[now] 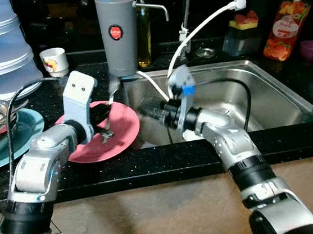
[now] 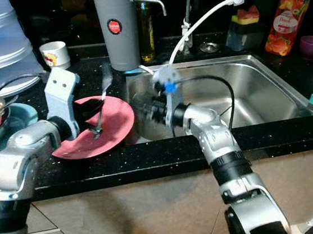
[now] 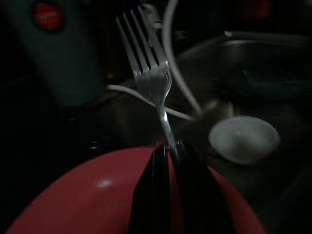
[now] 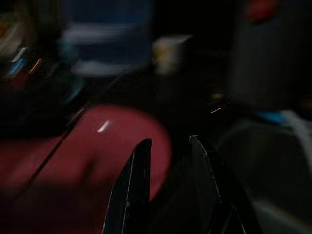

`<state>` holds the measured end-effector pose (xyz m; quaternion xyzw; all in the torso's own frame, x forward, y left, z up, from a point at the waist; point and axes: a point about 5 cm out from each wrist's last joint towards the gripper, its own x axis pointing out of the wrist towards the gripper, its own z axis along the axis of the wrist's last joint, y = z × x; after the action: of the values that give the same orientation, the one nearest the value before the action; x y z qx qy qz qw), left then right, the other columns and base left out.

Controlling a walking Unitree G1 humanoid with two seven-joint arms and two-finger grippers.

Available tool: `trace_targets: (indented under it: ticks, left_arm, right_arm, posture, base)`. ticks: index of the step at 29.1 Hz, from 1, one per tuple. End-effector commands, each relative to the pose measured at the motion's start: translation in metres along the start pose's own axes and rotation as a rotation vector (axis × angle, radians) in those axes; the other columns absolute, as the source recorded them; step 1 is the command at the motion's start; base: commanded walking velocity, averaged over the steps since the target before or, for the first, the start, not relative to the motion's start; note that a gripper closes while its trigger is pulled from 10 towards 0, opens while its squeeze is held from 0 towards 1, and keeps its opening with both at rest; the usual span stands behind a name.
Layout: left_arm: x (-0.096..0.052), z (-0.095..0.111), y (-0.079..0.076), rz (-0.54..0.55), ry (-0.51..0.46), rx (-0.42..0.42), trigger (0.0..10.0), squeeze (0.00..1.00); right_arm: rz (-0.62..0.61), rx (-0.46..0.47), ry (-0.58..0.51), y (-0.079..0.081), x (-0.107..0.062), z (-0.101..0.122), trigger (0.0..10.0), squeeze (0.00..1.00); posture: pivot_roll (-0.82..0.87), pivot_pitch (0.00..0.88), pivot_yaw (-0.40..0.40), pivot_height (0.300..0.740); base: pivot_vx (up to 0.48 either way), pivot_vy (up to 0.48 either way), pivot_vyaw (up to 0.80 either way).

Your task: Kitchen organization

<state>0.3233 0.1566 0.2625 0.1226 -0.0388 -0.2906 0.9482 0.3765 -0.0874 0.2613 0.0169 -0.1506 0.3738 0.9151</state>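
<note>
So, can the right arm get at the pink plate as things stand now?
Probably yes. The right gripper, open, hovers over the sink's left edge facing the pink plate, with nothing between. The left gripper holds a fork above it.

Left gripper (image 3: 168, 151) clamped closed, right gripper (image 4: 168, 144) fingers parted, arms forward

The grey canister (image 1: 119, 34) and white hose (image 1: 202, 24) crowd the sink (image 1: 278, 89) corner; its basin seems open.
</note>
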Motion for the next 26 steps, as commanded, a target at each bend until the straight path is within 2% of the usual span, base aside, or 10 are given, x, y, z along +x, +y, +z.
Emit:
trace_targets:
  ticks: [1,2,3,4,12,14,15,18,22,26]
  left_arm:
    - [-0.001,-0.005,-0.005,-0.047,0.011,0.008,0.0,0.00]
    - [-0.002,-0.005,-0.006,-0.058,0.008,0.003,0.0,0.00]
    - [-0.004,-0.005,-0.007,-0.075,0.001,-0.007,0.0,0.00]
    - [-0.005,-0.005,-0.008,-0.088,-0.005,-0.008,0.0,0.00]
    - [-0.007,-0.006,-0.007,-0.116,-0.025,0.030,0.0,0.00]
    - [-0.007,-0.006,-0.007,-0.123,-0.025,0.037,0.0,0.00]
    - [-0.007,-0.007,-0.008,-0.127,-0.021,0.043,0.0,0.00]
    - [-0.006,-0.008,-0.009,-0.130,-0.017,0.049,0.0,0.00]
    - [-0.005,-0.018,0.000,-0.058,0.050,0.075,0.0,0.00]
    - [-0.004,-0.018,0.004,-0.038,0.046,0.080,0.0,0.00]
  right_arm:
    - [-0.078,0.050,-0.031,-0.007,-0.002,0.001,10.0,0.00]
    - [-0.091,0.086,-0.046,-0.007,-0.001,0.002,10.0,0.15]
    - [-0.117,0.139,-0.067,-0.009,-0.001,0.003,10.0,0.69]
    - [-0.135,0.179,-0.077,-0.010,-0.001,0.004,10.0,1.00]
    - [-0.132,0.282,-0.071,-0.005,0.003,0.001,10.0,1.00]
    - [-0.124,0.294,-0.069,-0.003,0.005,0.002,10.0,0.96]
    - [-0.111,0.312,-0.070,0.000,0.006,0.002,10.0,0.00]
    - [-0.090,0.354,-0.073,0.003,0.007,0.002,10.0,0.00]
    - [-0.088,0.548,-0.170,0.000,0.007,0.016,10.0,0.00]
    - [-0.089,0.576,-0.201,-0.003,0.007,0.022,10.0,0.00]
  posture:
    - [0.14,0.064,-0.006,0.740]
    - [0.14,0.064,-0.006,0.740]
    - [0.14,0.065,-0.006,0.740]
    - [0.14,0.066,-0.005,0.740]
    - [0.15,0.061,-0.008,0.740]
    - [0.15,0.061,-0.008,0.740]
    - [0.15,0.056,-0.009,0.740]
    - [0.15,0.055,-0.008,0.740]
    - [0.14,0.052,-0.009,0.740]
    - [0.14,0.048,-0.010,0.740]
  base:
    - [0.000,0.000,0.00]
    - [0.000,0.000,0.00]
    - [0.000,0.000,0.00]
    - [0.000,0.000,0.00]
    - [0.000,0.000,0.00]
    - [0.000,0.000,0.00]
    - [0.000,0.000,0.00]
    - [0.000,0.000,0.00]
    - [0.000,0.000,0.00]
    - [0.000,0.000,0.00]
